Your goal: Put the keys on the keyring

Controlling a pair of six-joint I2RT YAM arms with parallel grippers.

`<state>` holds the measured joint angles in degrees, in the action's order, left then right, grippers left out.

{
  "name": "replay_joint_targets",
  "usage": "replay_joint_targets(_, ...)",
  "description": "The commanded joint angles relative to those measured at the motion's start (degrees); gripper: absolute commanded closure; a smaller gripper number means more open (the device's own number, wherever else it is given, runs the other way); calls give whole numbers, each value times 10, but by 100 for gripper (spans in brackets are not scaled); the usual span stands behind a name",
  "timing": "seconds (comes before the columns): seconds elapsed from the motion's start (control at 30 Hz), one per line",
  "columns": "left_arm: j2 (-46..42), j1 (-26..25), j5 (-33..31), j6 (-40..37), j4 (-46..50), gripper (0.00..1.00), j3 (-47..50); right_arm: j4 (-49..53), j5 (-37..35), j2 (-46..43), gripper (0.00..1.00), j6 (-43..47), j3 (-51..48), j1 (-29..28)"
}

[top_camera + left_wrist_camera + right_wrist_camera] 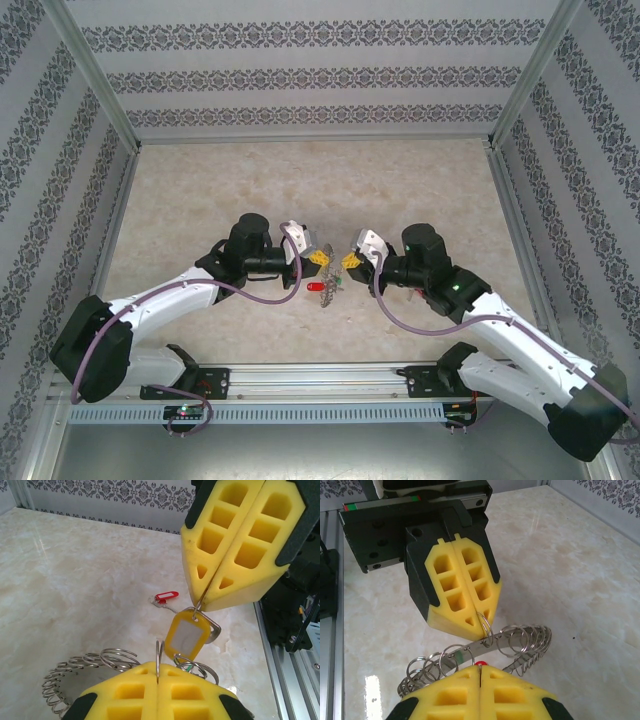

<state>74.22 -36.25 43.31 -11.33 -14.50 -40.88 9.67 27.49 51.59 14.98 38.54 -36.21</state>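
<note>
My left gripper (158, 674) is shut on one small silvery link (159, 656) of the keyring (82, 666), which hangs below and to the left of its fingers. Facing it, my right gripper (204, 601) is shut on the wire loop of a yellow-tagged key (187, 637), which dangles just above that link. In the right wrist view the left gripper (480, 621) pinches the link over the keyring's grey band (470, 651), and my right gripper (479, 670) is shut below it. From above, both grippers (318, 258) (351, 261) meet over the keyring (329, 293). A red-tagged key (166, 596) lies on the table.
The marble-patterned table (300, 180) stretches away behind the grippers. Patterned walls (300, 75) enclose it at the back and both sides. An aluminium rail (320, 385) with the arm bases runs along the near edge.
</note>
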Motion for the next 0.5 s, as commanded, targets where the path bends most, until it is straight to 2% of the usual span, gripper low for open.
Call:
replay_joint_targets(0.0,1,5,17,6,-23,100,-25,-31,0,6,100,4,20,-12)
replay_joint_targets(0.47,-6,6,15,8,-22,100,-22,-82,21,45,100,-20,27,-17)
